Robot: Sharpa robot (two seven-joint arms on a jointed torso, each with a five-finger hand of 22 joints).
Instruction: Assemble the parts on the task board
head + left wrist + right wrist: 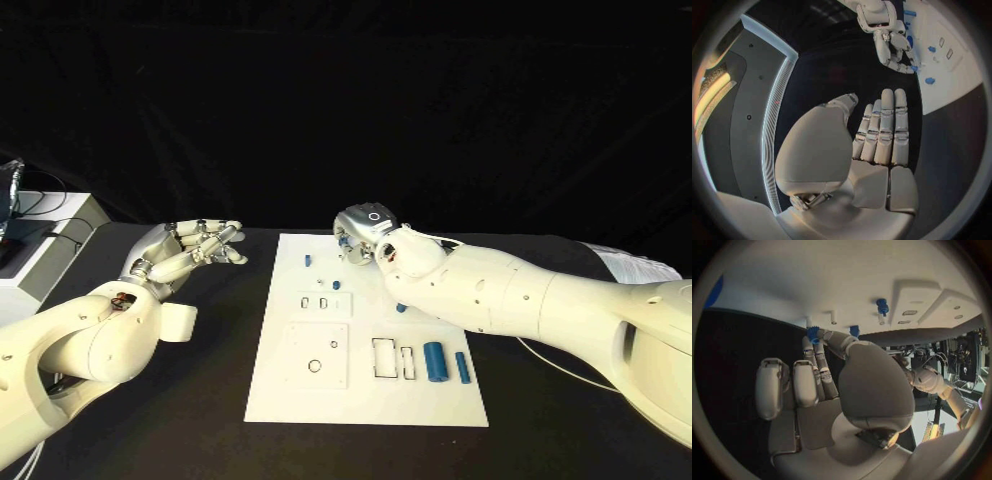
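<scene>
Head view: you are seeing the flat white board [368, 345] lying on a matte black table [188, 420], cylindrical blue parts [433, 360] resting on it. Left wrist view: your left hand [879, 132] is hovering, fingers straight, empty. Right wrist view: your right hand [836, 380] is pinching a small blue part [812, 333] at the board's edge.

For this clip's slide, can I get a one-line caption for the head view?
Right hand reaches over the far end of the white board near small blue parts, while the left hand hovers open beside it.

The task board [289, 395] looks like smooth matt white plastic (its blue parts [434, 360] slightly glossy) on a matt black table [173, 440].
</scene>
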